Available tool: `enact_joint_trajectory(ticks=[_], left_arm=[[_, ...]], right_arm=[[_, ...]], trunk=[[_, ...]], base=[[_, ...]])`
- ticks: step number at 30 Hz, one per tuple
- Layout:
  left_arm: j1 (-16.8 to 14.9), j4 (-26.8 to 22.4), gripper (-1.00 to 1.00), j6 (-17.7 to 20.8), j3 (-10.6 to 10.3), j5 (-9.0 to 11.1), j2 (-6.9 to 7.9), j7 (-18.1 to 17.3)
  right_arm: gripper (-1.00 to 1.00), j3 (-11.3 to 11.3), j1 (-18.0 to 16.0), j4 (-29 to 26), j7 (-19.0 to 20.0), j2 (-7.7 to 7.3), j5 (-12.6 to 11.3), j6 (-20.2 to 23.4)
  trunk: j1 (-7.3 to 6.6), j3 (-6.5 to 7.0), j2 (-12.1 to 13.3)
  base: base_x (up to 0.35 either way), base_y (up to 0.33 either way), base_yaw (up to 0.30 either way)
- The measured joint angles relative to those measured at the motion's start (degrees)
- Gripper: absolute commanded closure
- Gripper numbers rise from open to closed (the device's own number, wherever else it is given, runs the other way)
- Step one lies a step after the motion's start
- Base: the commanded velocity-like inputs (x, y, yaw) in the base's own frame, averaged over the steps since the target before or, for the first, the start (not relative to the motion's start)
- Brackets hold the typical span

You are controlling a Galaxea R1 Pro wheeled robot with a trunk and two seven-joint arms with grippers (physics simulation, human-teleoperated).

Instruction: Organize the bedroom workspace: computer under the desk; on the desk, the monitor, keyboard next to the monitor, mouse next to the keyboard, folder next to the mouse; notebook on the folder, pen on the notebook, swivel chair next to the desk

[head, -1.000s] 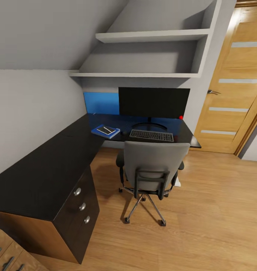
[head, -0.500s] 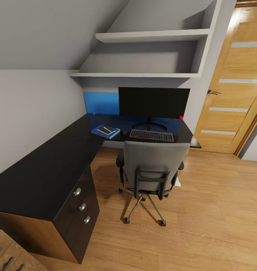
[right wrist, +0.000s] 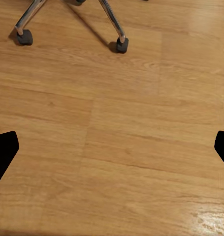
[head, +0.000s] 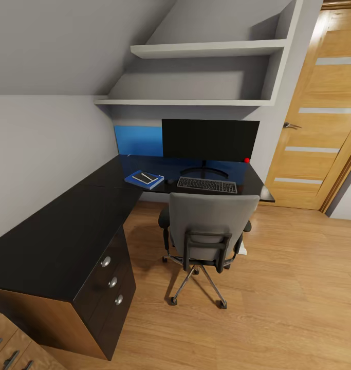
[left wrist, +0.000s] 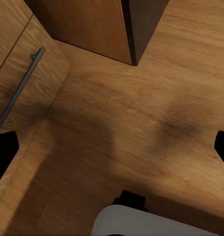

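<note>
In the head view the black L-shaped desk (head: 67, 231) runs along the wall. On its far wing stands the monitor (head: 210, 140) with the keyboard (head: 206, 185) in front of it. The small dark mouse (head: 169, 181) lies left of the keyboard. Left of that lies the blue folder (head: 135, 180), with the notebook (head: 142, 178) on it and the pen (head: 147, 176) on top. The swivel chair (head: 208, 226) stands at the desk, its back toward me. A pale sliver beside the chair may be the computer (head: 243, 250). My left gripper (left wrist: 112, 152) and right gripper (right wrist: 112, 150) hang open over bare floor.
A wooden door (head: 324, 113) is at the right and white shelves (head: 206, 77) hang above the desk. The left wrist view has the desk's drawer-unit corner (left wrist: 131, 34) and a light-wood chest with a bar handle (left wrist: 18, 93). Chair castors (right wrist: 121, 45) appear in the right wrist view.
</note>
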Motion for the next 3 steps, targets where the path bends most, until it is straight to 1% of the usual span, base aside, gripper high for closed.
enact_joint_trajectory(ticks=[3], left_arm=[[0.0, 0.0, -1.0, 0.0, 0.0, 0.0, 0.0, 0.0]], right_arm=[[-1.0, 0.0, 0.0, 0.0, 0.0, 0.0, 0.0, 0.0]], trunk=[[0.0, 0.0, 0.0]], base=[[0.0, 0.0, 0.0]])
